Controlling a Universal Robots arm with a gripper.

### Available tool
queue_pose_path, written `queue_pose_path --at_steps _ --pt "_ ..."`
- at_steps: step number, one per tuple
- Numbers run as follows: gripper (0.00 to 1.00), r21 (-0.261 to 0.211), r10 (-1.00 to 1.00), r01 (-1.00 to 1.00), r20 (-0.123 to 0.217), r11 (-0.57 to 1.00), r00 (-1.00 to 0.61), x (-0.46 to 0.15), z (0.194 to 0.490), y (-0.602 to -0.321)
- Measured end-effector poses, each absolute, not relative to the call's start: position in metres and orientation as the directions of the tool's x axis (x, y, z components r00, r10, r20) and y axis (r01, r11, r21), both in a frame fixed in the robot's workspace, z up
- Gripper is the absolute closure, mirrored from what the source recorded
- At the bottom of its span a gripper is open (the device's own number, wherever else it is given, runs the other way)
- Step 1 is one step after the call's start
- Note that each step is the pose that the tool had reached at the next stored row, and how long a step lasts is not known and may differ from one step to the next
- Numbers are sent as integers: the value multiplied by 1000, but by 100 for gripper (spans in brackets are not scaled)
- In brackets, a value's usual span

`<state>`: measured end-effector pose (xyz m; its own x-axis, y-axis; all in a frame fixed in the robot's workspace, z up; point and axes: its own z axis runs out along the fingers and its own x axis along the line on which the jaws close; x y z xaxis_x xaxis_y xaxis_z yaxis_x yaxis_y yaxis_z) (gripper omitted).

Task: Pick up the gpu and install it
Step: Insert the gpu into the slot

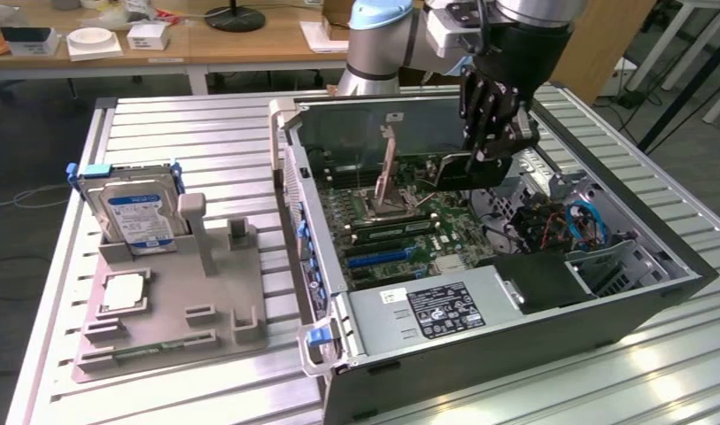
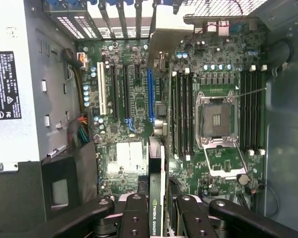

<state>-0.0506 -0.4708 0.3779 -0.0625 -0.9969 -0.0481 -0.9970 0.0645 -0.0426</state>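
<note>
- Exterior view: the pincer (image 1: 498,150) hangs from the arm (image 1: 514,35) over the open computer case (image 1: 643,310). Its dark fingers point down and are drawn in on the gpu (image 1: 468,171), which they clasp by its upper edge.
- The gpu stands on edge directly below the pincer, inside the case opening and over the motherboard (image 1: 383,235). I cannot tell whether its lower edge touches the board.
- Near the card, toward the exterior view's left of the pincer, the frame of the processor socket (image 1: 390,199) stands raised.
- Well apart from the pincer, farther toward the exterior view's left, a grey holder (image 1: 218,310) lies on the slatted table (image 1: 194,124). The hard drive (image 1: 135,217) stands upright in it, and a small square processor chip (image 1: 123,292) lies flat in it.
- The power supply (image 1: 437,310), with a dark label, fills the case corner farthest from the pincer.
- Wrist view: the pincer (image 2: 161,210) is partly closed, and its black fingers (image 2: 134,218) press on either side of the gpu (image 2: 156,198). The card is seen edge-on, with a green-and-black label strip.
- Below the pincer lies the motherboard (image 2: 134,109). A blue slot (image 2: 150,94) runs nearly in line with the held card.
- The open processor socket (image 2: 217,119) lies off to one side of the pincer, with the memory slots (image 2: 181,114) between it and the card's line.
- The power supply (image 2: 10,84) is on the pincer's other side.
</note>
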Motion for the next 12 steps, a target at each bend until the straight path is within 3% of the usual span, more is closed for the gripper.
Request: queue_pose_path --at_steps 12 --pt "74 -42 -997 -998 -48 54 -52 -60 356 -471"
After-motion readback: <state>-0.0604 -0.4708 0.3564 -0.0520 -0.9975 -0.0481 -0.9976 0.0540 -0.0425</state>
